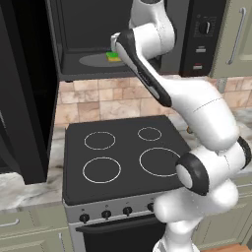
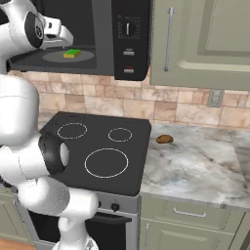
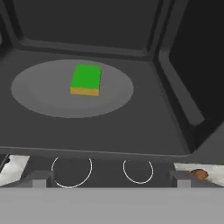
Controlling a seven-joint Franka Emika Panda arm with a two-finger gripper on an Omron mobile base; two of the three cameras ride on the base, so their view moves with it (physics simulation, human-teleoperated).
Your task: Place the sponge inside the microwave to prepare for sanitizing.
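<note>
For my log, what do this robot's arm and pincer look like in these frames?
The arm is glossy white, built of rounded, bulbous segments, with black bands and dark caps at the joints. One long black strip runs along the forearm link. No cables or markings show. The pincer has two small grey, blocky finger tips seen in the hand view.

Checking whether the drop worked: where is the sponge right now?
The sponge lies flat on the round plate inside the open microwave, above the stove, free of the hand in the hand view.
</note>
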